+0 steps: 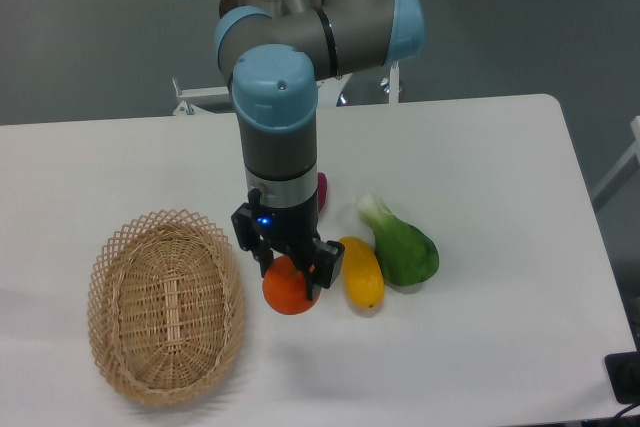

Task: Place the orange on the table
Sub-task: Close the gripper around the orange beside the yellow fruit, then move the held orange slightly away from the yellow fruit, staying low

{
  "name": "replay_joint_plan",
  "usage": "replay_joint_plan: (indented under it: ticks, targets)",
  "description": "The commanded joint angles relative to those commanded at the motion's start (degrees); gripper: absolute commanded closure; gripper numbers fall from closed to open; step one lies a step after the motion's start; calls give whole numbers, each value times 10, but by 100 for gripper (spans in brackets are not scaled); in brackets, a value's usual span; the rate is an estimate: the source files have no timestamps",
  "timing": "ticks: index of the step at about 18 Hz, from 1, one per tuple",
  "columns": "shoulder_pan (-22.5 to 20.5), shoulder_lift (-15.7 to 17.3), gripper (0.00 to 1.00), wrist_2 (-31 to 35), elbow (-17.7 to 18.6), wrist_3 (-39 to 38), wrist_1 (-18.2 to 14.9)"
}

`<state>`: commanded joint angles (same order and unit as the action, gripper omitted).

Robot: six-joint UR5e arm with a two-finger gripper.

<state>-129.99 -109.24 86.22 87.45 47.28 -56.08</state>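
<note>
The orange (287, 290) is a small round orange-red fruit. It is held well above the white table (500, 157), just right of the wicker basket. My gripper (290, 269) reaches down from above with its fingers on either side of the orange's top. The fingers look closed on the fruit. The upper part of the orange is hidden by the gripper.
An oval wicker basket (165, 302) lies at the left, with nothing in it. A yellow elongated fruit (362, 272) and a green leafy vegetable (403, 247) lie just right of the orange. A dark red object (321, 190) shows behind the arm.
</note>
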Motion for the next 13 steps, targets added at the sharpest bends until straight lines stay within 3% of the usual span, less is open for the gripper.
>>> replay_joint_plan:
  ticks: [6,10,13]
  targets:
    - [0,-38,33,17,10,11,40]
    - [1,-83,33,36,10,4,105]
    - [1,-105,33,42,9,3,109]
